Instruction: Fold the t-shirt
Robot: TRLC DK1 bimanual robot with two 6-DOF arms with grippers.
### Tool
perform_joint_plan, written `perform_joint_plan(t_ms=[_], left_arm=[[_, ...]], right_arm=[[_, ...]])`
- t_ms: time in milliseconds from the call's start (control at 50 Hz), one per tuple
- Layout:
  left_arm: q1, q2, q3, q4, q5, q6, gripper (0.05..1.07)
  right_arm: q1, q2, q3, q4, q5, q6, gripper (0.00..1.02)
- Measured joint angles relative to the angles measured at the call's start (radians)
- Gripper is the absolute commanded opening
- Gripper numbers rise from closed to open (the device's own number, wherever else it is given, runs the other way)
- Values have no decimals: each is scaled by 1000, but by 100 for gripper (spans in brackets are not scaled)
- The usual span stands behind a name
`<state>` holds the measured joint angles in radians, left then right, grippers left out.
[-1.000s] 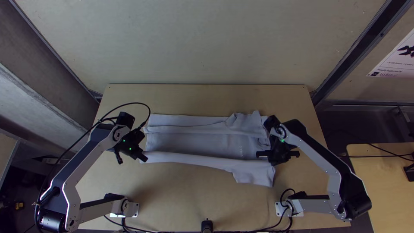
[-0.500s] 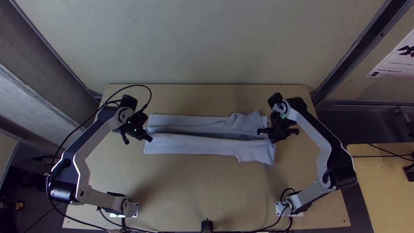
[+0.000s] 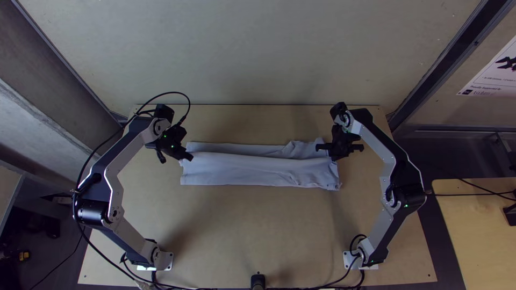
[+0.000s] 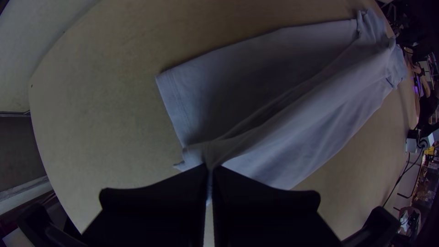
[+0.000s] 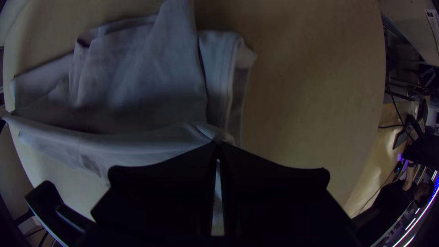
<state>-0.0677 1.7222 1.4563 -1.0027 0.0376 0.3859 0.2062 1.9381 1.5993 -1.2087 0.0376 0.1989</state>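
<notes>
A light grey-blue t-shirt (image 3: 252, 171) lies as a long folded strip across the table, its near part lifted over the far part. My left gripper (image 3: 189, 157) is at the strip's left end, my right gripper (image 3: 332, 152) at its right end. In the left wrist view the left gripper (image 4: 210, 170) is shut on a pinched edge of the shirt (image 4: 292, 110). Likewise the right gripper (image 5: 218, 147), in the right wrist view, is shut on a raised fold of the shirt (image 5: 146, 91). Bunched cloth lies near the right end.
Bare wooden table (image 3: 252, 231) lies between the strip and the arms' bases, with a narrower bare band beyond the strip. A small black device (image 3: 258, 280) stands at the near edge, cables beside it. Another wooden table (image 3: 478, 231) stands off to the right.
Both grippers have moved toward the table's far side, carrying the shirt's near edge with them. The near layer now covers most of the strip's middle, and the strip has become narrower.
</notes>
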Motion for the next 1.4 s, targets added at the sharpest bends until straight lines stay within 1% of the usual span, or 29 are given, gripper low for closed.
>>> perform_joint_plan(t_ms=[140,180,200,220,240,260,300,320,340,380,440,460,480,520,540,580,620,680,760,860,940,1180,1240,1400], left_arm=[[1,23,10,0,0,0,8],[1,29,13,0,0,0,11],[1,31,13,0,0,0,16],[1,33,14,0,0,0,23],[1,35,14,0,0,0,33],[1,37,14,0,0,0,48],[1,39,14,0,0,0,86],[1,41,14,1,0,-1,102],[2,42,14,1,-1,-1,104],[3,45,14,1,-1,-4,103],[9,48,14,7,-1,-8,103],[11,50,14,9,-1,-10,103],[13,51,14,13,-2,-11,103],[17,52,14,26,-4,-13,103],[19,52,14,33,-4,-16,103],[23,52,14,45,2,-20,103],[31,51,14,55,23,-26,103],[42,51,14,57,57,-35,103],[64,51,15,57,100,-47,103],[103,40,16,56,164,-72,103],[142,29,16,54,241,-88,103],[271,18,13,48,426,-137,103],[301,18,6,48,471,-144,103],[376,18,-26,50,585,-151,103]], right_arm=[[-6,44,10,67,0,-3,3],[-9,56,18,72,0,-3,3],[-11,63,23,74,0,-3,3],[-11,71,27,80,0,-3,3],[-13,77,28,89,0,-3,3],[-13,81,30,97,0,-3,7],[-14,92,31,113,1,-3,16],[-15,95,31,119,1,-3,23],[-15,97,31,123,1,-2,30],[-17,100,31,128,2,-2,43],[-23,100,32,132,8,-3,54],[-26,100,34,133,8,-3,59],[-30,100,37,133,8,-4,65],[-39,100,40,136,13,-12,81],[-43,100,42,138,16,-17,86],[-52,100,44,138,24,-29,94],[-58,100,50,135,56,-48,98],[-61,100,70,111,109,-68,99],[-66,89,91,97,128,-80,99],[-72,52,101,92,131,-81,99],[-79,19,117,89,131,-81,99],[-99,-87,229,75,130,-74,99],[-103,-113,260,69,119,-66,99],[-122,-177,336,63,15,-23,99]])
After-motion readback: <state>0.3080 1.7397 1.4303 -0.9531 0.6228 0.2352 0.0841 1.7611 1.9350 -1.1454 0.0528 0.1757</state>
